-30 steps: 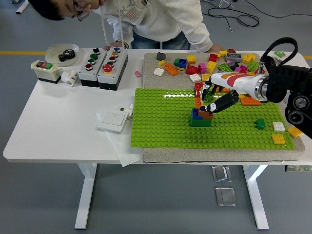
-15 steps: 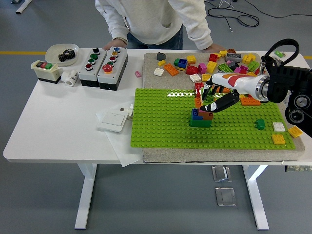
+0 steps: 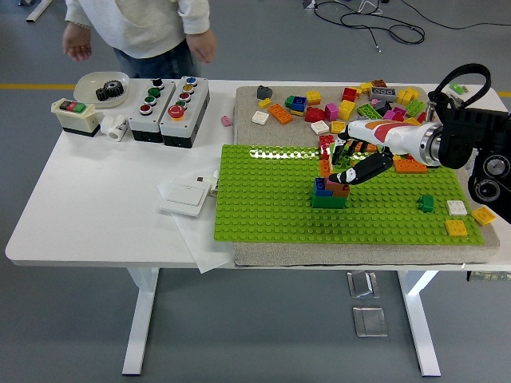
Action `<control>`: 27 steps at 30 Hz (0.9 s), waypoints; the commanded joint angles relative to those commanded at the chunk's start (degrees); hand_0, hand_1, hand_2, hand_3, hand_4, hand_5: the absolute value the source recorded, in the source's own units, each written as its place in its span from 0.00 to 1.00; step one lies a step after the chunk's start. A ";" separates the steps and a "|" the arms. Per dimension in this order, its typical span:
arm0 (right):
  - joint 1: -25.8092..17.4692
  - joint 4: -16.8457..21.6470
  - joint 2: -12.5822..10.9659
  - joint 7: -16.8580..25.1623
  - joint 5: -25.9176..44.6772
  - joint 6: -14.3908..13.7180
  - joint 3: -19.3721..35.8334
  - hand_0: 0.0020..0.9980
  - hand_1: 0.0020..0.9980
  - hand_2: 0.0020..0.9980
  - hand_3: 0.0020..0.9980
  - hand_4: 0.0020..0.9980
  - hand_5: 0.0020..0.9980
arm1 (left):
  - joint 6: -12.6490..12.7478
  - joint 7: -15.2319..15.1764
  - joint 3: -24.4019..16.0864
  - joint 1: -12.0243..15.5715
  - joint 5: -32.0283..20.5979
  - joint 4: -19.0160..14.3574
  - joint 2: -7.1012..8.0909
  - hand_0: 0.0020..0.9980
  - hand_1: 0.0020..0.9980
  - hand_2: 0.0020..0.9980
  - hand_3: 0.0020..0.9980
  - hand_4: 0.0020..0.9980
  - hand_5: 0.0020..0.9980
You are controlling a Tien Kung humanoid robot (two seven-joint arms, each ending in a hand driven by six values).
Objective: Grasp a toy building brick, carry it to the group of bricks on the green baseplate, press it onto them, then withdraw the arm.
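From high up, the right hand point(image 3: 351, 165), white with black fingers on a black arm, reaches in over the flat green bumpy plastic baseplate point(image 3: 263, 215). Its fingers point(image 3: 369, 168) are curled in a narrow pinch, and their tips sit right at the top of the small stack of bricks point(image 3: 330, 192), which is green at the bottom with blue and brown on top. The picture is too small to tell whether a brick is in the pinch or the fingers only touch the stack. The stack stands on the baseplate just below and a little to the left of the fingertips. Behind the hand, farther from the robot, lies a loose pile of colourful toy bricks point(image 3: 343, 105) on a grey mat point(image 3: 351, 256). The mat lies on the white table point(image 3: 104, 199), over a grey floor with a yellow line. Far to the left of the hand are grey button boxes point(image 3: 170, 110) and a white bowl point(image 3: 101, 86). A person in a white top point(image 3: 140, 24) stands at the far left corner. Since the earlier pictures the hand and stack have stayed put, but the person has moved from the middle of the far side to the left.
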 joint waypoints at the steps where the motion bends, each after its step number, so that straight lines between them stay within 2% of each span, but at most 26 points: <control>1: 0.03 0.09 -0.06 0.01 -0.03 -0.02 0.16 0.68 0.67 0.72 0.58 0.79 0.45 | 0.00 -0.02 0.09 -0.04 -0.12 0.00 0.02 0.86 0.80 0.81 0.61 0.69 0.62; 20: -0.20 0.86 -0.61 0.72 -0.94 -1.13 3.61 0.68 0.67 0.72 0.58 0.80 0.45 | 0.01 -0.07 0.11 -0.31 -0.50 0.00 0.03 0.86 0.80 0.81 0.61 0.69 0.62; 22: -0.51 0.61 -0.74 1.16 -1.20 -2.34 4.82 0.68 0.67 0.72 0.58 0.80 0.45 | 0.04 -0.08 0.05 -0.34 -0.51 0.00 0.01 0.86 0.80 0.81 0.61 0.69 0.62; 24: -0.84 -0.08 -0.86 1.87 -1.15 -4.94 6.33 0.68 0.67 0.72 0.58 0.80 0.45 | 0.06 -0.10 -0.04 -0.39 -0.45 0.00 -0.02 0.86 0.80 0.81 0.61 0.69 0.62; 25: -0.87 -0.16 -0.88 1.95 -1.13 -5.30 6.49 0.70 0.68 0.74 0.63 0.81 0.45 | 0.06 -0.10 -0.07 -0.40 -0.43 0.00 -0.03 0.85 0.80 0.81 0.61 0.69 0.62; 27: -1.40 -1.49 -0.95 2.98 -0.94 -9.32 8.40 0.70 0.68 0.74 0.63 0.81 0.45 | 0.10 -0.12 -0.19 -0.44 -0.35 0.00 -0.10 0.85 0.80 0.81 0.61 0.69 0.62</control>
